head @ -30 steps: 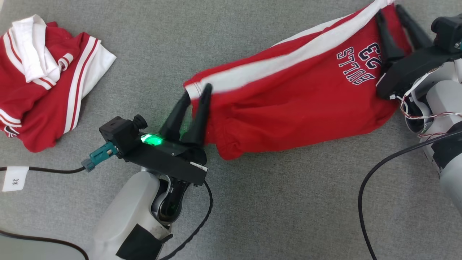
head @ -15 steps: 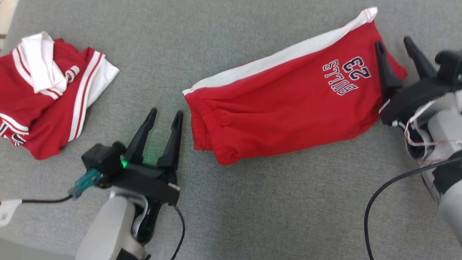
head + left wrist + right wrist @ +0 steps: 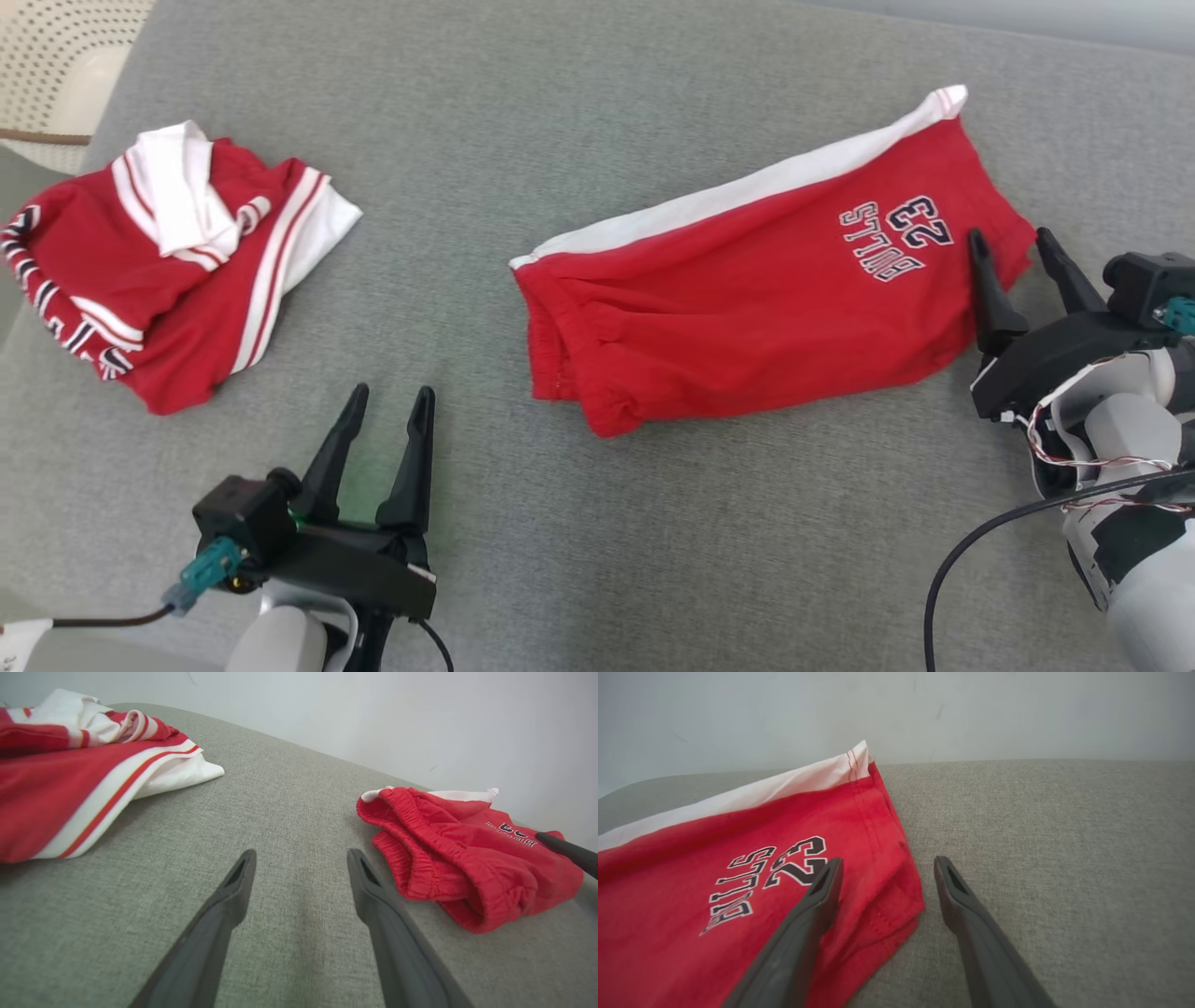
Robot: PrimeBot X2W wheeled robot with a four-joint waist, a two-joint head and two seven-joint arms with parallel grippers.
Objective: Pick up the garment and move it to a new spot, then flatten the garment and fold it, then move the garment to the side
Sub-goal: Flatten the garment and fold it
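Folded red shorts (image 3: 747, 308) just chilling on the grey tabletop (image 3: 597, 112). Left pincer (image 3: 392, 390) at 7 o'clock, spread, empty; right pincer (image 3: 1008, 233) at 3 o'clock, spread too, one finger over the hem. Crumpled jersey (image 3: 177, 271) at 10.

Crumpled red-and-white jersey (image 3: 177, 280), grey fabric surface (image 3: 597, 541), pale wall (image 3: 420, 728)

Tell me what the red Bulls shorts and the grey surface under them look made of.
The red shorts look like a soft matte knit, probably cotton or a cotton blend: they rumple limply, with a gathered elastic waistband and a stitched hem. The exact fibre can't be told.
The grey surface looks like matte woven upholstery-type cloth, heathered, with a fine weave visible in both wrist views.
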